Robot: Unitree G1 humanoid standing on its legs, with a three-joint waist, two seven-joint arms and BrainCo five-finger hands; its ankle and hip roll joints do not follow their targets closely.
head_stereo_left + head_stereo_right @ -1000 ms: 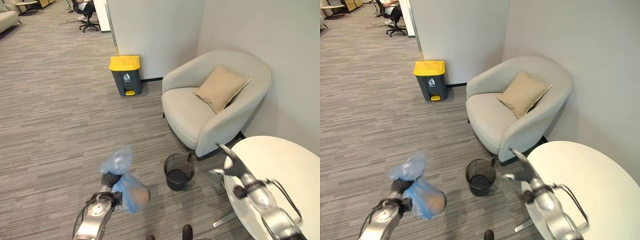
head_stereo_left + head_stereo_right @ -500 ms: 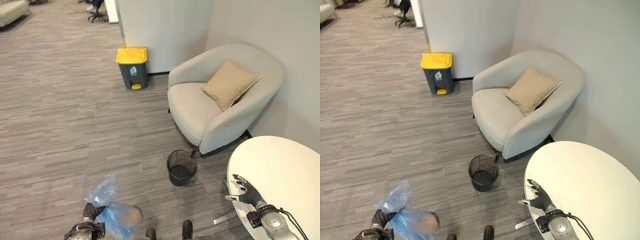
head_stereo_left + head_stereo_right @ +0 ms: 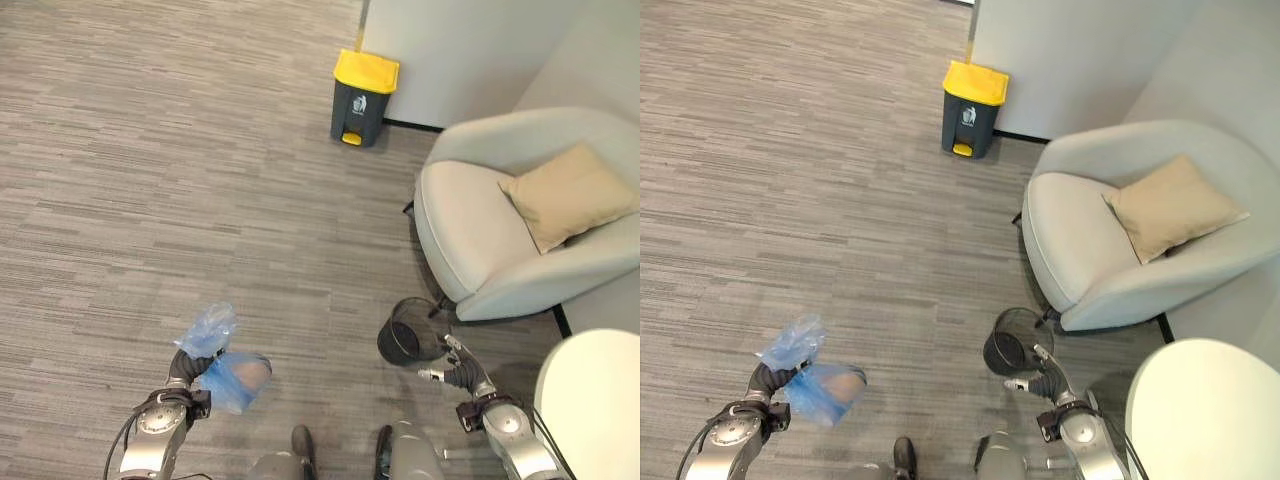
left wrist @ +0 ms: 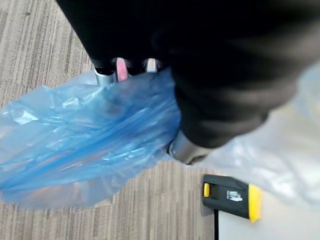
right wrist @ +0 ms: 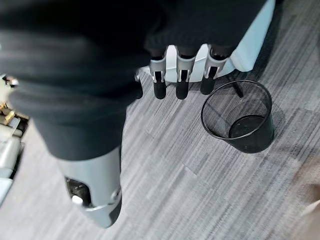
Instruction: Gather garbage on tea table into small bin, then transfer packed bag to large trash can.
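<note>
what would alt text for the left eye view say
The left robot hand grips a packed blue plastic bag above grey carpet, while the right robot hand hangs open beside a black mesh bin. A yellow-lidded trash can stands farther off near a pale armchair.

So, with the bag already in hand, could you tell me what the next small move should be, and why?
Probably carry it forward toward the yellow-lidded trash can. The left hand grips the blue bag by its gathered neck, clear of the floor; the can stands across open carpet by the wall, lid closed. The right hand is open beside the small mesh bin.
</note>
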